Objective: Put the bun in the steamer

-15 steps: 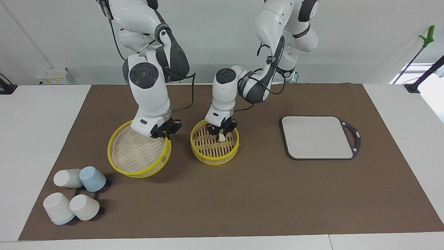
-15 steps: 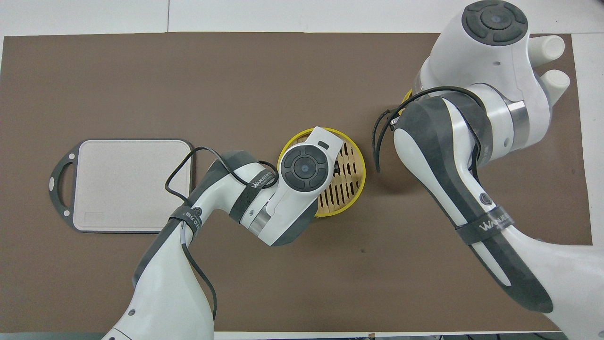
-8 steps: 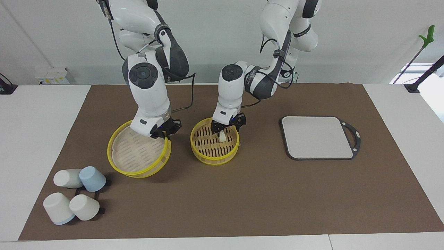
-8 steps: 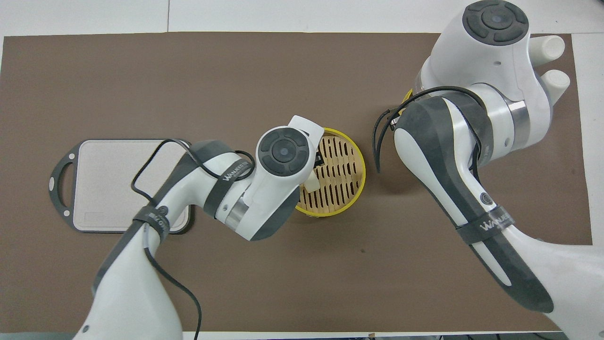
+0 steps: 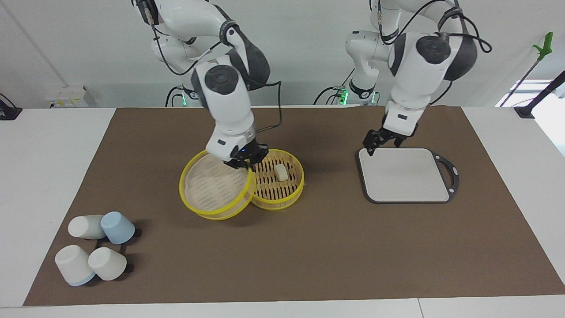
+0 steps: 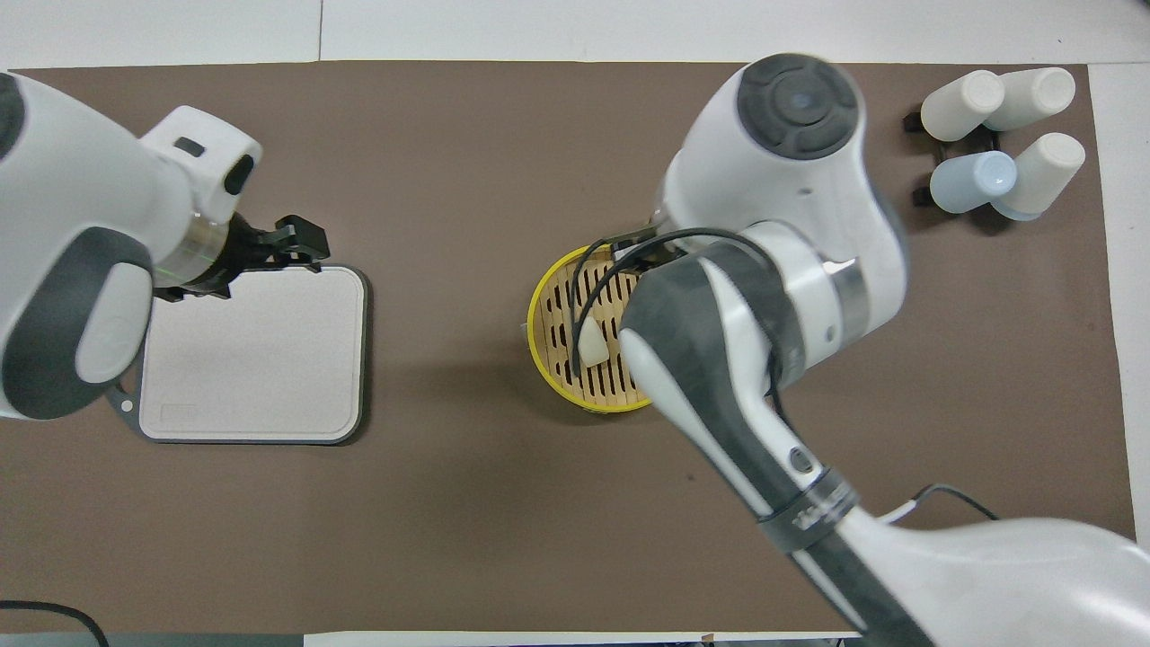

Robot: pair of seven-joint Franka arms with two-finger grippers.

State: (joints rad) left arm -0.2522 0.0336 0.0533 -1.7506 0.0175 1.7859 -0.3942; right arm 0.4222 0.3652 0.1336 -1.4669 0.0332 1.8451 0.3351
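The bun lies alone on the slatted floor of the yellow-rimmed steamer in the middle of the mat. It also shows in the overhead view, inside the steamer's rim. My right gripper is shut on the rim of the steamer lid and holds it tilted, overlapping the steamer's edge toward the right arm's end. My left gripper is open and empty, up in the air over the corner of the grey board. In the overhead view my right arm hides the lid.
The grey board with a handle lies toward the left arm's end. Several upturned cups, white and pale blue, stand on a small rack at the mat's corner toward the right arm's end, farthest from the robots; they also show in the overhead view.
My left gripper has left the bun in the steamer, risen and swung away over the grey board. My right gripper has carried the lid toward the steamer until it overlaps its edge.
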